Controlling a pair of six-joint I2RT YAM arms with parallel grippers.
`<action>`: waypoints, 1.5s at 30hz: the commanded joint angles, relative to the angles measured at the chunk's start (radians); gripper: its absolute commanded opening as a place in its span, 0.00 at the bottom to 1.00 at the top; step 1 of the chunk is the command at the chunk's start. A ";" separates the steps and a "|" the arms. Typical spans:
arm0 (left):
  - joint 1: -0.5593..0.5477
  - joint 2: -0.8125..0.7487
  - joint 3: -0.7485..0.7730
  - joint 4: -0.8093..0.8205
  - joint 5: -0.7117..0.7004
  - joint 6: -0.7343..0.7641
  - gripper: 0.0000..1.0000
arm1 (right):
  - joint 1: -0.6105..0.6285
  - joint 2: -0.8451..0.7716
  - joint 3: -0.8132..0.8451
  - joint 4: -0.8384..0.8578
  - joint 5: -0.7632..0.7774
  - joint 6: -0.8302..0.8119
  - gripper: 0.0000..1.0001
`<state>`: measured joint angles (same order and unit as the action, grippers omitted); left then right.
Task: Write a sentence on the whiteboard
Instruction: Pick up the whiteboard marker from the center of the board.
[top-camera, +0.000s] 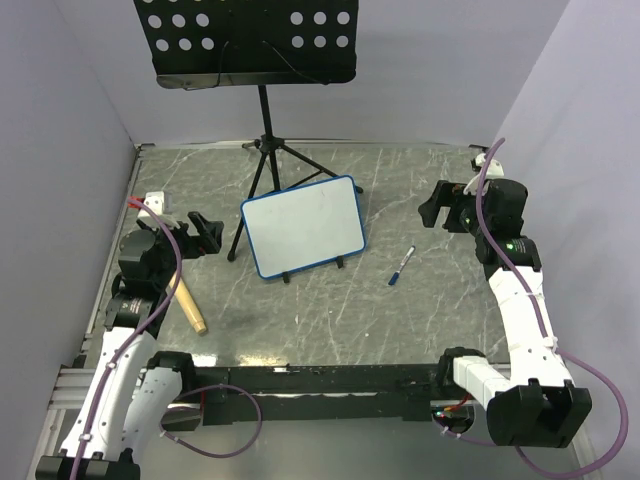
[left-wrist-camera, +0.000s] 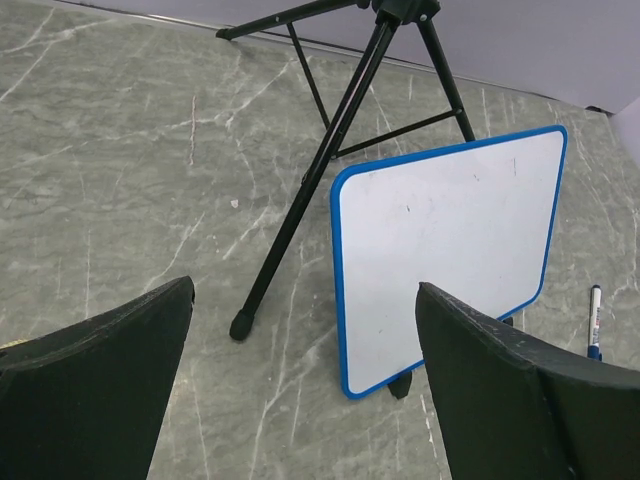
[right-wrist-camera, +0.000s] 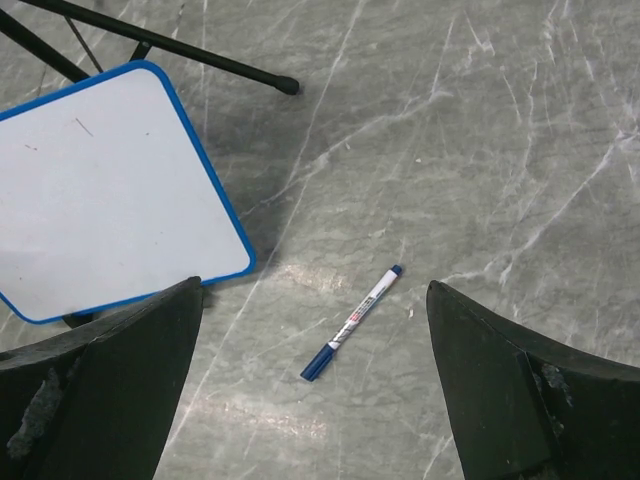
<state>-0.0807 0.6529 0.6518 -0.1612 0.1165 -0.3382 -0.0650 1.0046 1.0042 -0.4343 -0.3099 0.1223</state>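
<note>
The whiteboard (top-camera: 303, 226), white with a blue rounded frame and black feet, stands tilted at the table's middle; its face is blank, with no sentence on it. It also shows in the left wrist view (left-wrist-camera: 445, 240) and the right wrist view (right-wrist-camera: 100, 200). A capped blue-and-white marker (top-camera: 401, 266) lies on the table to the board's right, also in the right wrist view (right-wrist-camera: 352, 322). My left gripper (top-camera: 207, 234) is open and empty, left of the board. My right gripper (top-camera: 440, 205) is open and empty, above and right of the marker.
A black music stand (top-camera: 247, 40) with a perforated tray rises behind the board; its tripod legs (left-wrist-camera: 300, 200) reach the table next to the board's left edge. A wooden stick (top-camera: 191, 306) lies by the left arm. Grey walls close in both sides.
</note>
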 joint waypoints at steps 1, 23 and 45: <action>0.004 0.010 0.037 0.022 0.029 -0.010 0.97 | 0.001 0.005 0.045 0.002 0.003 0.007 1.00; 0.004 0.062 0.046 0.009 0.061 0.011 0.97 | 0.053 0.354 0.229 -0.270 -0.230 -0.304 1.00; 0.006 0.139 0.055 0.005 0.058 0.033 0.97 | 0.139 0.597 0.123 -0.185 0.276 0.223 0.72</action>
<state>-0.0795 0.7895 0.6624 -0.1711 0.1646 -0.3229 0.0727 1.5581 1.1164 -0.6540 -0.0921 0.2546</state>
